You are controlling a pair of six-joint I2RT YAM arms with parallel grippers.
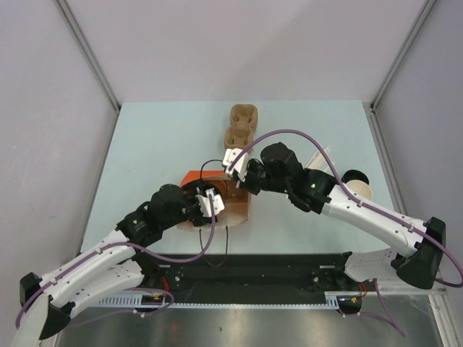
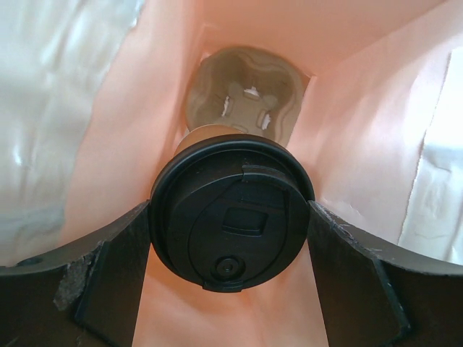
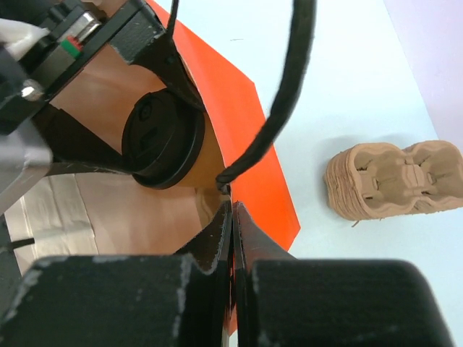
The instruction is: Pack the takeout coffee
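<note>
The left gripper point(image 2: 230, 220) clamps the takeout coffee point(image 2: 231, 195), a finger against each side of its black lid, inside the orange paper bag point(image 3: 253, 130). Straight beyond the cup, a pulp carrier point(image 2: 246, 94) lies on the bag's floor. The right gripper point(image 3: 231, 210), fingers pressed together, pinches the bag's rim. A stack of pulp carriers point(image 3: 394, 177) sits well apart from it.

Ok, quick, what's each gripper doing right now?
Left gripper: closed on the takeout coffee, inside the orange bag.
Right gripper: shut, pinching the orange bag's rim.

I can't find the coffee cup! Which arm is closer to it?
Left. The left gripper holds the coffee cup inside the bag; the right gripper pinches the bag's rim.
</note>
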